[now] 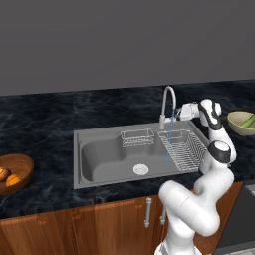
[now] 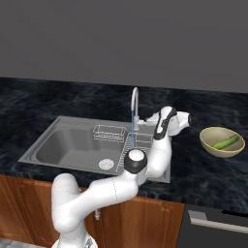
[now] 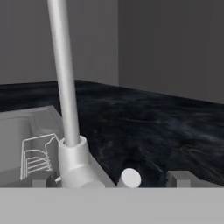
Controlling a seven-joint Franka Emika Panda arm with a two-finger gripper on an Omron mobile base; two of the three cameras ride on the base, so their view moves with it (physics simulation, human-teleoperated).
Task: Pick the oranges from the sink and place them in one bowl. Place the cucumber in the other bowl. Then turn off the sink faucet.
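My gripper stands wide open with nothing in it, its hand held level beside the sink faucet, just to the right of the chrome spout. In the hand view the two grey fingertips sit far apart at the bottom, with the faucet's base and its side lever between them; I cannot tell whether either tip touches the metal.

A thin blue stream falls from the spout's mouth into the sink, landing near the ribbed drainer section. A small wire basket hangs at the back of the basin and the round drain lies in the grey floor in front of it.

The two oranges lie together in the brown wooden bowl, which sits on the dark counter well to the left of the sink. The cucumber lies tilted in the olive-yellow bowl, on the counter to the right of the sink, beyond my forearm. Wooden cabinet doors run below the counter edge.
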